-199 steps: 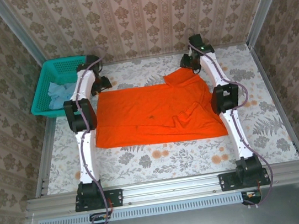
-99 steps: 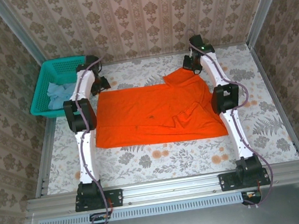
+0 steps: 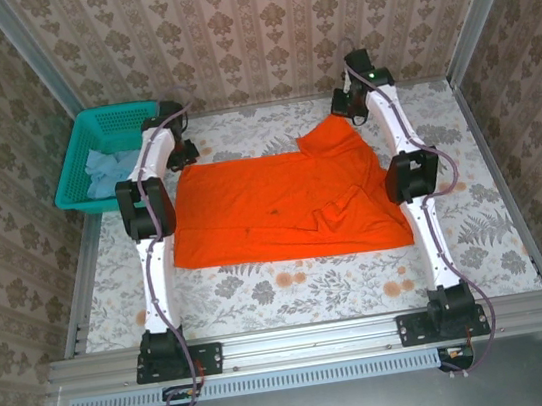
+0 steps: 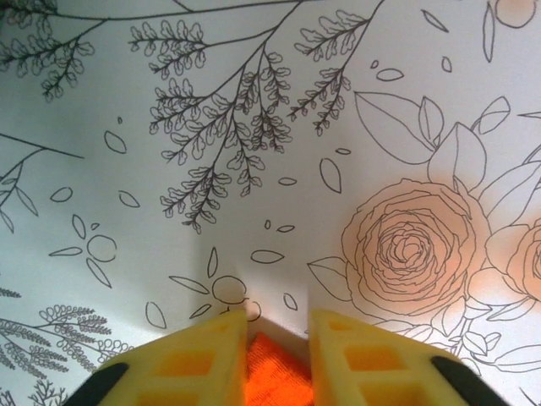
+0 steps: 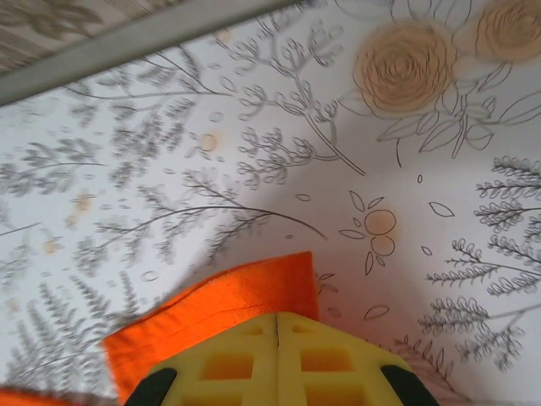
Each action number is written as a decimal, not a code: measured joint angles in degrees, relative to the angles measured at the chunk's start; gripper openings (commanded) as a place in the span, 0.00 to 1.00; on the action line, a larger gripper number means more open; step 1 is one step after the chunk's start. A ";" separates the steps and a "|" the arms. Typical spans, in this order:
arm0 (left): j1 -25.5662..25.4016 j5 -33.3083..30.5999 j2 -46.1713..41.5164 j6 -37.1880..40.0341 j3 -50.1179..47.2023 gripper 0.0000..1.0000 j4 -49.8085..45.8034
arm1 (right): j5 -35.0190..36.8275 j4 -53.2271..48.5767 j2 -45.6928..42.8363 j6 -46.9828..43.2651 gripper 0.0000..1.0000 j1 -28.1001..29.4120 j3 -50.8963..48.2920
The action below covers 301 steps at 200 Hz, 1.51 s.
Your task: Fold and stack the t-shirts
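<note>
The orange t-shirt (image 3: 287, 206) lies spread flat across the middle of the table. My left gripper (image 3: 186, 154) is down at its far left corner. In the left wrist view that gripper (image 4: 277, 317) has its yellow fingers (image 4: 211, 359) a narrow gap apart, with the orange corner (image 4: 275, 382) lying between them. My right gripper (image 3: 347, 111) is at the far right corner. In the right wrist view it (image 5: 277, 315) is shut, and the orange hem (image 5: 228, 300) comes out from under its tips. The pale blue t-shirt (image 3: 105, 171) lies crumpled in the basket.
The teal mesh basket (image 3: 70, 176) stands at the far left corner of the table. Patterned walls enclose the table at the back and on both sides. A metal rail (image 5: 144, 34) runs along the far edge, close to my right gripper.
My right gripper has shut on the orange shirt's far right corner, and its wrist has shifted toward the back wall. The left jaws have narrowed around the far left corner.
</note>
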 measured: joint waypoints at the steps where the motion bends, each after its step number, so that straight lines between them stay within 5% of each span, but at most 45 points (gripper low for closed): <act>1: 0.00 0.02 0.00 0.07 -0.04 0.17 0.02 | -0.02 -0.11 -0.24 -0.09 0.00 0.00 0.00; 39: -0.33 0.28 -0.81 0.20 -1.40 0.00 1.22 | -0.42 -3.63 -4.11 -2.56 0.00 0.00 0.22; 145: -3.58 1.25 -17.38 4.59 -27.28 0.00 14.91 | -4.00 -9.79 -13.60 -5.95 0.00 0.28 -10.82; 192: -2.84 0.79 -22.67 6.49 -31.85 0.00 19.76 | -6.08 -7.34 -26.80 -8.02 0.00 0.22 -31.65; 256: -1.88 0.42 -28.55 10.62 -42.58 0.00 26.75 | -8.63 9.40 -47.76 -8.35 0.00 0.02 -69.00; 301: -0.59 0.42 -36.26 12.07 -50.31 0.00 30.75 | -9.46 16.50 -51.82 -6.43 0.00 -1.14 -78.53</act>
